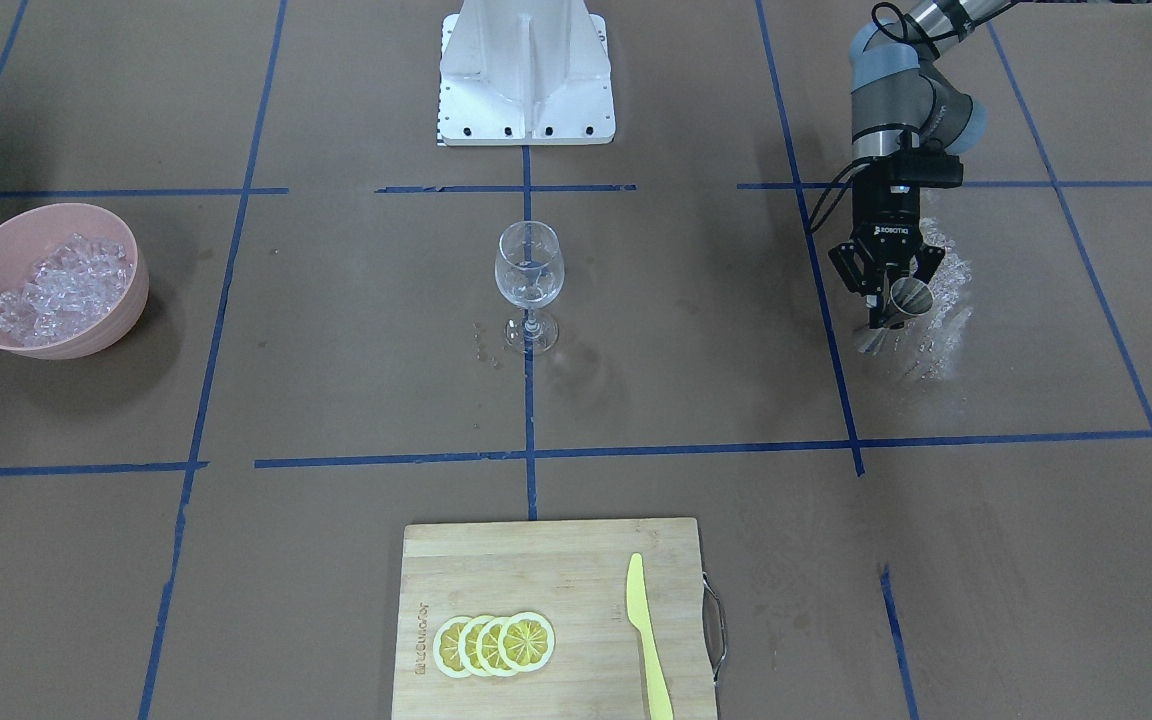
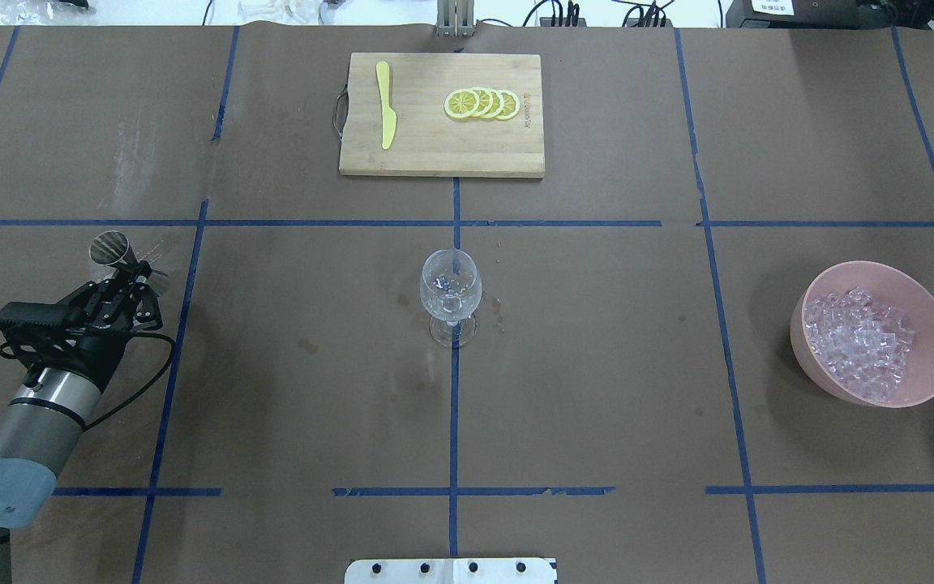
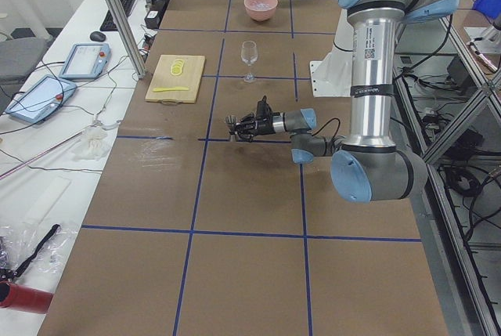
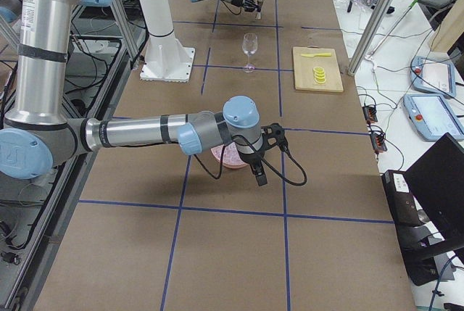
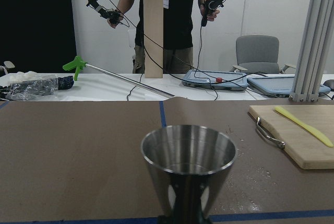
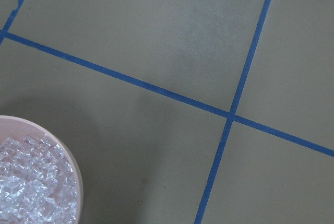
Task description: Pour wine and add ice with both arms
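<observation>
My left gripper (image 2: 137,276) is shut on a steel measuring cup (image 2: 113,249) and holds it upright just above the table at my left side. The cup is in the lower middle of the left wrist view (image 5: 188,157) and looks empty. A clear wine glass (image 2: 451,296) stands at the table's middle, far from the cup. The ice (image 2: 860,341) lies heaped in a pink bowl (image 2: 925,294) at my right. My right gripper (image 4: 258,173) shows only in the exterior right view, above the bowl; it is open. The right wrist view shows ice (image 6: 31,182) at lower left.
A wooden cutting board (image 2: 434,154) with lemon slices (image 2: 483,104) and a yellow knife (image 2: 387,113) lies at the far edge. Pale smears (image 1: 941,300) mark the paper under the cup. The robot's white base (image 1: 526,75) stands behind the glass.
</observation>
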